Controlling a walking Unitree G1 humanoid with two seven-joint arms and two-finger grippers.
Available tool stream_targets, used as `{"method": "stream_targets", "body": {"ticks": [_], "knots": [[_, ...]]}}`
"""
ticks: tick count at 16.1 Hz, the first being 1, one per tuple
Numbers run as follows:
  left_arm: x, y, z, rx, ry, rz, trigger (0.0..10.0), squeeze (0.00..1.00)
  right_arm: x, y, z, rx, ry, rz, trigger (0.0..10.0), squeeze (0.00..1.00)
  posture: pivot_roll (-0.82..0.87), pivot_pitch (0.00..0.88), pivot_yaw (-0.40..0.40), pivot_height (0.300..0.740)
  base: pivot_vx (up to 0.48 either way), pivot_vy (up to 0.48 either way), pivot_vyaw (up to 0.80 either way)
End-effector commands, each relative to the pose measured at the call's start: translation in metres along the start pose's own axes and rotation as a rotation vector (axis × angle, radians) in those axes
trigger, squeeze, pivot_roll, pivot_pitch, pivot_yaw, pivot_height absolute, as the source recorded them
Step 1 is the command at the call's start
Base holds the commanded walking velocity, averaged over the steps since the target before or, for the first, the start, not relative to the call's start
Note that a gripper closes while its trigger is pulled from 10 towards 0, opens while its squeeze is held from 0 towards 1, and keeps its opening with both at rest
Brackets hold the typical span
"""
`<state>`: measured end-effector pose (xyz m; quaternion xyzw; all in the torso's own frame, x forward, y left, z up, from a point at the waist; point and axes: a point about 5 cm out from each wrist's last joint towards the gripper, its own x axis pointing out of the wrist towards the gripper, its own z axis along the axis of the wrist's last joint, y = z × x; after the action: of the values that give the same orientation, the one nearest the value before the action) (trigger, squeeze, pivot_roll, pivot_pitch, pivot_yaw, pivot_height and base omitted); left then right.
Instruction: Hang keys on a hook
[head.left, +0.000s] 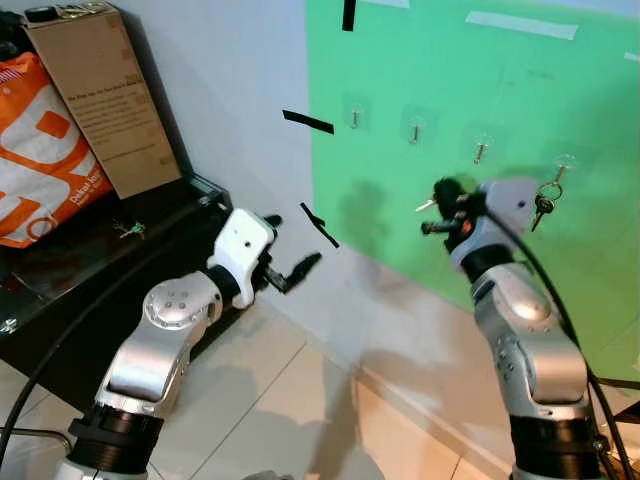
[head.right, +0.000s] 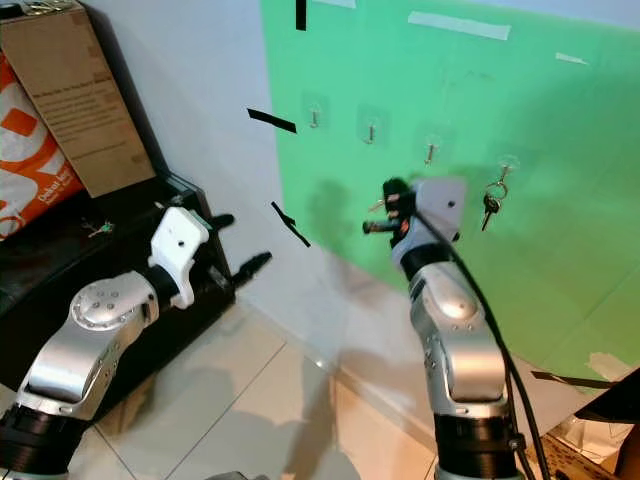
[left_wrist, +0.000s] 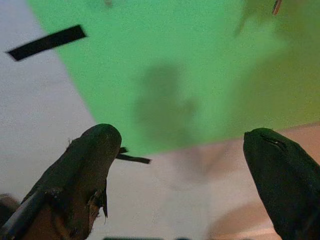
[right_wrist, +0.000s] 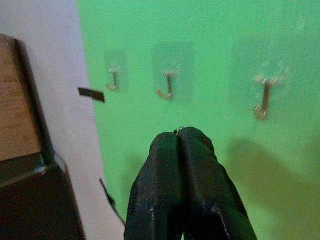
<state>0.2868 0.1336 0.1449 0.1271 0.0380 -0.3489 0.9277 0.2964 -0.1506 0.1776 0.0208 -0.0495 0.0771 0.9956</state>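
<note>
Four small hooks sit in a row on the green sheet (head.left: 420, 60). A bunch of keys (head.left: 544, 206) hangs from the rightmost hook (head.left: 563, 168). My right gripper (head.left: 436, 207) is raised in front of the sheet, below the third hook (head.left: 481, 150). It is shut, with a small silver key (head.left: 423, 206) sticking out at its tip. In the right wrist view the shut fingertips (right_wrist: 180, 136) point at the sheet below the hooks (right_wrist: 167, 86). My left gripper (head.left: 293, 246) is open and holds nothing, low by the white wall. Another small key set (head.left: 128, 230) lies on the black table.
A black table (head.left: 70, 290) stands at the left with a cardboard box (head.left: 100, 95) and an orange bag (head.left: 40, 160) on it. Black tape strips (head.left: 308, 122) mark the wall. Light tiles (head.left: 270, 400) cover the floor below.
</note>
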Motion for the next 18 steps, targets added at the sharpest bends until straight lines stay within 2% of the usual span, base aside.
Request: {"method": "stream_targets", "body": {"ticks": [1,5,14,18], "knots": [[-0.002,0.000,0.001,0.008,0.005,-0.019,10.0,0.00,0.004,0.001,0.006,0.004,-0.029,0.011,10.0,0.00,-0.05,0.000,0.071,0.740,0.000,0.000,0.00],[-0.003,-0.004,0.002,0.005,0.000,-0.055,10.0,0.00,0.014,-0.009,0.016,0.023,-0.066,-0.041,10.0,0.00,-0.04,0.000,0.060,0.740,0.000,0.000,0.00],[-0.002,-0.009,0.003,0.004,-0.004,-0.084,10.0,0.00,0.018,-0.022,0.023,0.048,-0.107,-0.118,10.0,0.00,-0.05,0.000,0.055,0.740,0.000,0.000,0.00],[-0.003,-0.010,0.003,-0.002,-0.005,-0.097,10.0,0.00,0.018,-0.029,0.019,0.049,-0.079,-0.172,10.0,0.00,-0.05,0.000,0.054,0.740,0.000,0.000,0.00]]}}
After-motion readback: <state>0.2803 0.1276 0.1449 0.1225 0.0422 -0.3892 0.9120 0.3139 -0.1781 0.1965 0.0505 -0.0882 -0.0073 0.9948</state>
